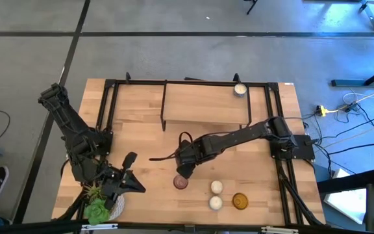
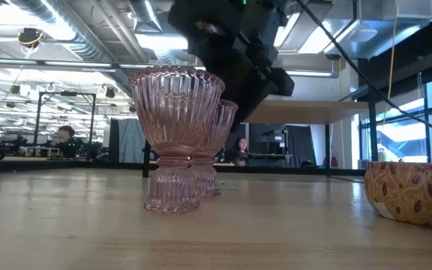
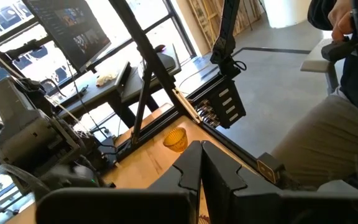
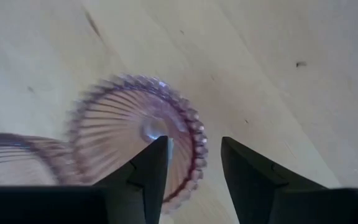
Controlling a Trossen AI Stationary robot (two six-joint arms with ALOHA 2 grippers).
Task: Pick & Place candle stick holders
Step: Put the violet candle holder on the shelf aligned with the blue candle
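Note:
Two pinkish-purple candle stick holders stand upright on their feet on the wooden table. In the low view one [image 2: 172,135] is nearer and the other [image 2: 217,150] is behind it. My right gripper [image 4: 196,163] points down over the rear one [image 4: 135,134]. It is open, with one finger inside the cup and one outside its rim. I see a gap on both sides of the rim. The second pink holder [image 4: 11,158] stands right beside it. My left gripper [image 3: 201,165] is shut on nothing and held up near the table's left front [image 1: 134,183].
Near the front edge stand two whitish holders [image 1: 217,187] [image 1: 215,203] and an amber one [image 1: 239,201]. Another whitish holder [image 1: 240,90] sits at the back, right of centre, by the black frame [image 1: 174,83]. A green plant [image 1: 98,209] stands at the front left.

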